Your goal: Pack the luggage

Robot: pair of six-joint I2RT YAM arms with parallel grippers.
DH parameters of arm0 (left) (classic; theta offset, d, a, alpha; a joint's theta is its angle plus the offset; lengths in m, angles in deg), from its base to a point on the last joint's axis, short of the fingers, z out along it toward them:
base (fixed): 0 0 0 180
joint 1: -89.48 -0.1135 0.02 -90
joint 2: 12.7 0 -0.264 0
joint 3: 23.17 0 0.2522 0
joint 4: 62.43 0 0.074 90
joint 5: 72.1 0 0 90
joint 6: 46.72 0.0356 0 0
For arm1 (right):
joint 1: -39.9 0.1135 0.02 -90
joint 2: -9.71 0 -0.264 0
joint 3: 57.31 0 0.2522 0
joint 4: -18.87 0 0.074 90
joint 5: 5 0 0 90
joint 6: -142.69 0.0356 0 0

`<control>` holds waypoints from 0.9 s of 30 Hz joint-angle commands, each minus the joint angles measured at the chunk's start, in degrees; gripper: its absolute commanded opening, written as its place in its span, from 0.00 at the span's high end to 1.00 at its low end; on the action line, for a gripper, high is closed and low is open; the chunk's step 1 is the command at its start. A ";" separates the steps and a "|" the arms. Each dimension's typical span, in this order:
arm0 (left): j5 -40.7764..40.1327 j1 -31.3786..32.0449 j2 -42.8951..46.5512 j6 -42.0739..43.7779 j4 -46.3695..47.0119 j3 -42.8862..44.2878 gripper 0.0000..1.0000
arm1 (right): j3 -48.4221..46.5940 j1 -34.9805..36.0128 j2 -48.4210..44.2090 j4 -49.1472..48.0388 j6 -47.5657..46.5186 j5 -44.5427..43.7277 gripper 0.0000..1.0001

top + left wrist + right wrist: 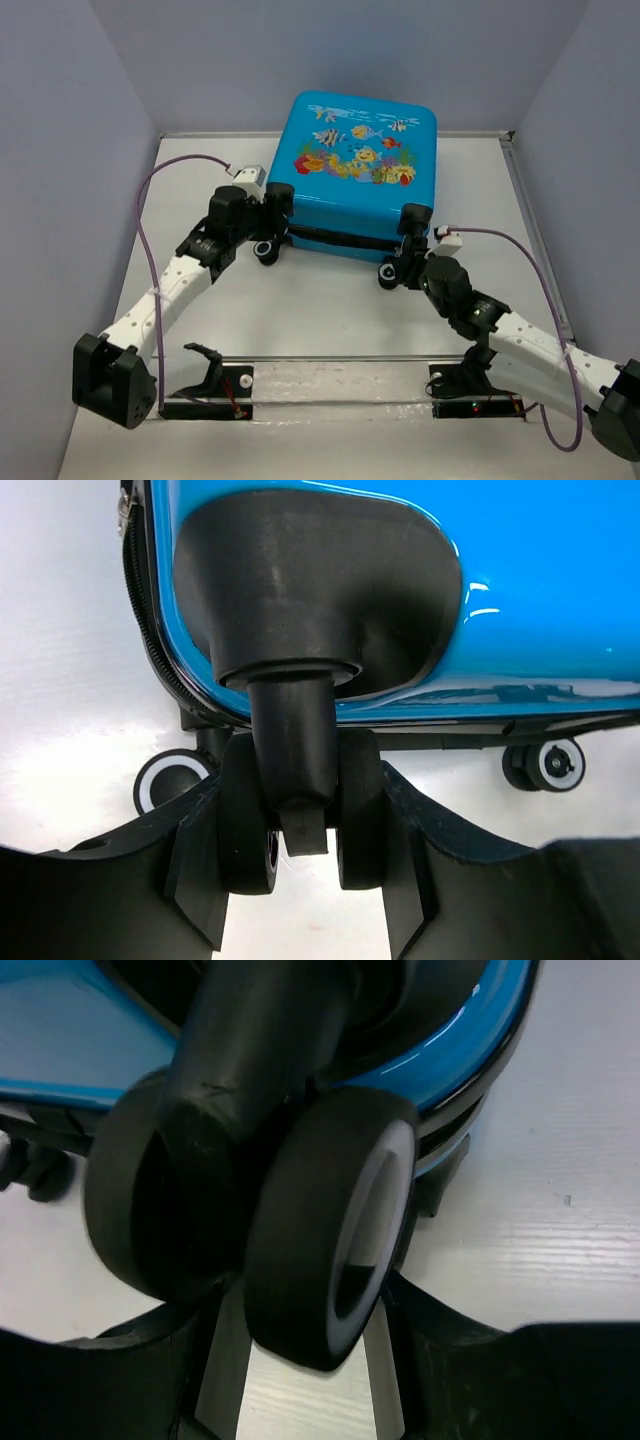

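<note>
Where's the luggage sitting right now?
Top view: the luggage lies flat, fish print up, at the far middle of the table. The left gripper clamps a wheel at its near edge, and the right gripper is at another.

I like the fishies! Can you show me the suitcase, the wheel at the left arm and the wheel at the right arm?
luggage (355,150): top external view, fish-printed face.
wheel at left arm (248,825): left wrist view, black tyre.
wheel at right arm (300,1230): right wrist view, black tyre.

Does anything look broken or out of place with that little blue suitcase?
Nothing looks damaged or spilled. The closed suitcase lies flat, fish print up, turned slightly askew to the table. The one curious thing: the left gripper pinches its near-left caster and the right gripper is at its near-right caster.
</note>
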 commanded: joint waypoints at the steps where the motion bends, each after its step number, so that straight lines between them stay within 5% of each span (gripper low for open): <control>1: 4.07 5.76 8.02 -2.53 -1.16 -4.35 0.94 | -5.15 -7.88 3.84 -2.80 -7.78 10.02 0.52; 12: 4.22 15.53 19.10 -12.02 1.20 -11.39 0.94 | -10.70 -21.25 12.81 -14.41 -20.01 32.01 0.53; 17: 5.99 16.41 19.46 -13.96 3.75 -11.22 0.94 | -3.68 -21.78 8.87 -20.55 -18.54 31.32 0.50; 22: 4.67 16.41 19.55 -15.54 5.42 -7.62 0.94 | 10.91 -21.78 5.52 -38.66 -14.05 30.80 0.45; 27: 2.56 16.41 19.90 -15.98 5.69 -3.48 0.94 | 11.28 -22.31 5.78 -40.51 -15.89 26.93 0.45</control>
